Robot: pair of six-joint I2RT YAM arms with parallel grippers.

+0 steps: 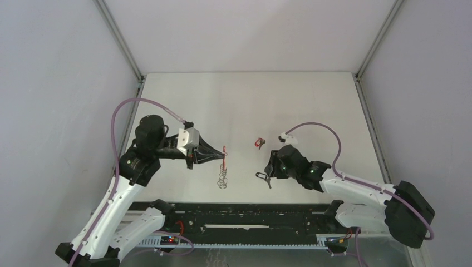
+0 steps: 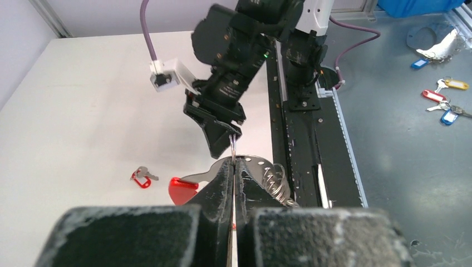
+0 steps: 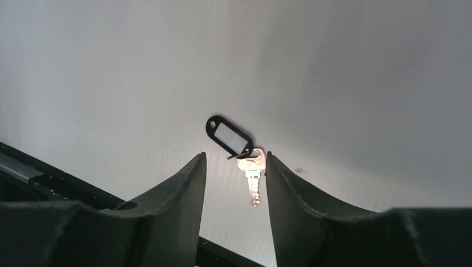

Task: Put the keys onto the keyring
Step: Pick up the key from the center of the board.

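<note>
Picking step: right gripper [image 3: 235, 158] is straddling the black-tagged key [image 3: 253, 177], jaws apart, clamping nothing.
Left gripper [image 2: 232, 162]: is pinching the keyring [image 1: 224, 162], jaws closed, nine o'clock from key.
Next, likely: closing squarely on it.

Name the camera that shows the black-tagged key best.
Right wrist: the black-tagged key shows large and sharp, framed by the right gripper. The top view shows it small but recognizable; the left wrist view does not show it clearly.
</note>
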